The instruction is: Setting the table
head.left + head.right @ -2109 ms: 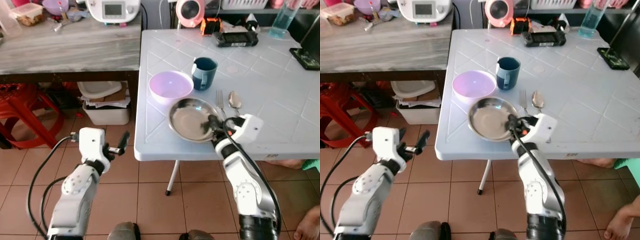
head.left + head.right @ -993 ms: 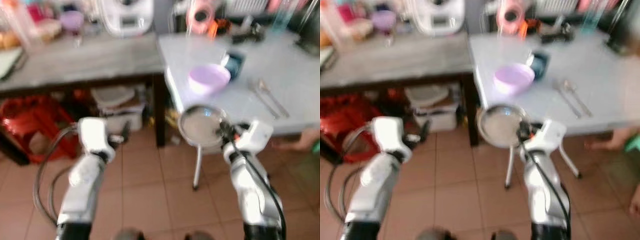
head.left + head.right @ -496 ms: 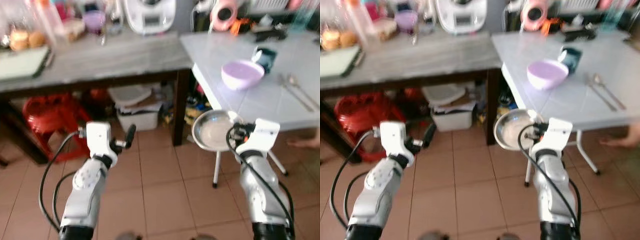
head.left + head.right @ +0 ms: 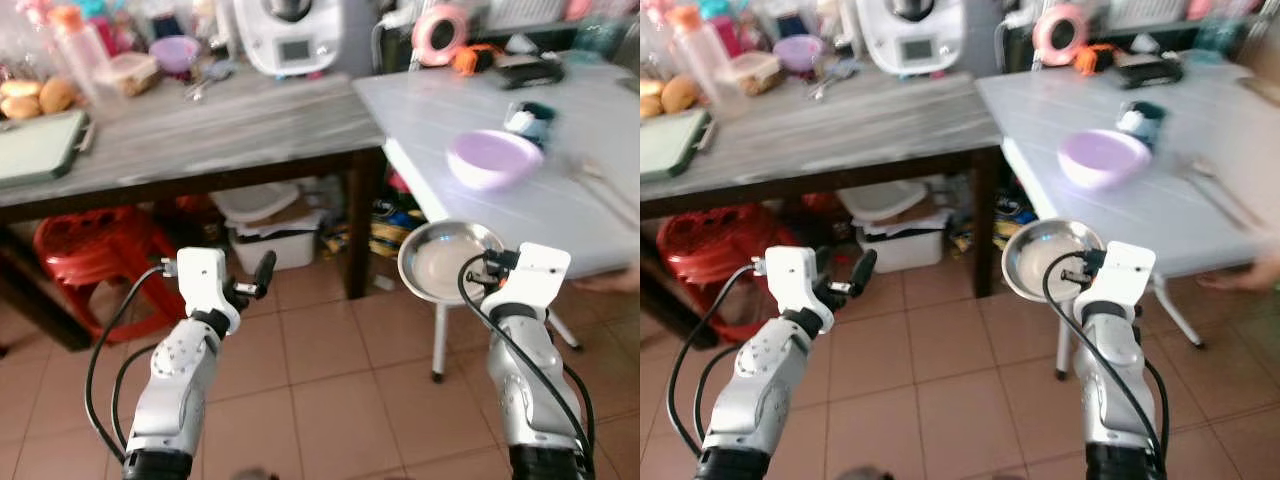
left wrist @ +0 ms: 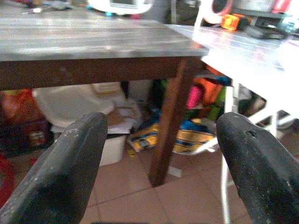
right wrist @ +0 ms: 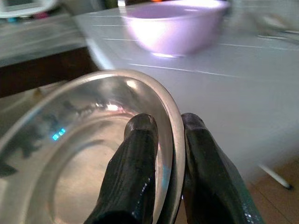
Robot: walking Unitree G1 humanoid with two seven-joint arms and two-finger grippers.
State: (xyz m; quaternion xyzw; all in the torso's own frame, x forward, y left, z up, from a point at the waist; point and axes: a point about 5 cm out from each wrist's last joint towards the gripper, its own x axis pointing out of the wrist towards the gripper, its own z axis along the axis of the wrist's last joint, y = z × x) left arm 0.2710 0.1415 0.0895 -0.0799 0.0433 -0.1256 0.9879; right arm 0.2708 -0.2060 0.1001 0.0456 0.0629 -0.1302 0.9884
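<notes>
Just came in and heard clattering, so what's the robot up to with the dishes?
The right gripper is pinching the rim of a steel plate, holding it in the air over the tiled floor, off the edge of the white table. A lilac bowl and a dark mug sit on that table. The left gripper hangs open and empty near the wooden table.

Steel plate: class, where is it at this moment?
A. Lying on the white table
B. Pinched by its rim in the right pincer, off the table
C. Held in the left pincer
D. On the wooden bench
B: the right pincer clamps the steel plate by its rim.
</notes>
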